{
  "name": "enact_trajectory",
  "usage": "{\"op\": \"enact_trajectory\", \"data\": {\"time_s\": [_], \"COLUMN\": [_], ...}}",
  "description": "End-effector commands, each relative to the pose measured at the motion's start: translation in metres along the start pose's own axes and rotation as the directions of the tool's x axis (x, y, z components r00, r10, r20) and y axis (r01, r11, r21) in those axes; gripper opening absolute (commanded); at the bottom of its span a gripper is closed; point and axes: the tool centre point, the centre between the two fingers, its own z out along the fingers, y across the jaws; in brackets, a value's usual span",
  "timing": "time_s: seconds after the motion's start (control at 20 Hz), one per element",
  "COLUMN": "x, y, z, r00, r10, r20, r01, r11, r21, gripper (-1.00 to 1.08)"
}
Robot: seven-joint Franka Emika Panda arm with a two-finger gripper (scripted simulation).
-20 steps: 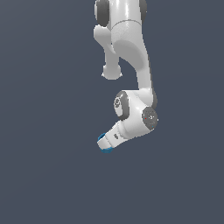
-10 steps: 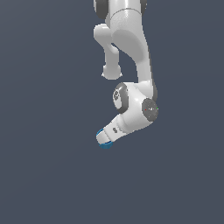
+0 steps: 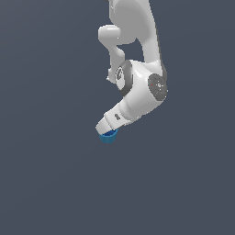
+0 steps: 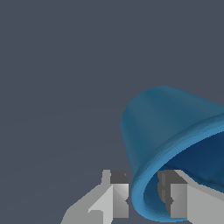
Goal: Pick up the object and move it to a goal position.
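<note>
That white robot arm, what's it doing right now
The white Panda arm is carrying a small blue cup in its gripper. In the wrist view the fingers pinch the cup's rim wall, one outside and one inside. The exterior view shows the cup hanging at the gripper's tip against a plain grey background. No goal marker is visible.

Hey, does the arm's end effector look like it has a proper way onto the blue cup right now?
Probably yes. In the wrist view the end effector straddles the blue cup's rim, one finger outside the wall and the other inside. Nothing else sits in the way; whether the pads actually press the wall is unclear.
</note>
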Motion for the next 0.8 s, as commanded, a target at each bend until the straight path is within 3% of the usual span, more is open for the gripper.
{"op": "enact_trajectory", "data": {"time_s": [0.0,0.75], "x": [-0.020,-0.130], "y": [0.001,0.007], "z": [-0.018,-0.114], "r00": [1.000,1.000], "r10": [0.001,0.001], "r20": [-0.003,-0.003], "r01": [-0.001,-0.001], "r11": [1.000,1.000], "r21": [-0.002,-0.001], "gripper": [-1.00,-1.00]}}
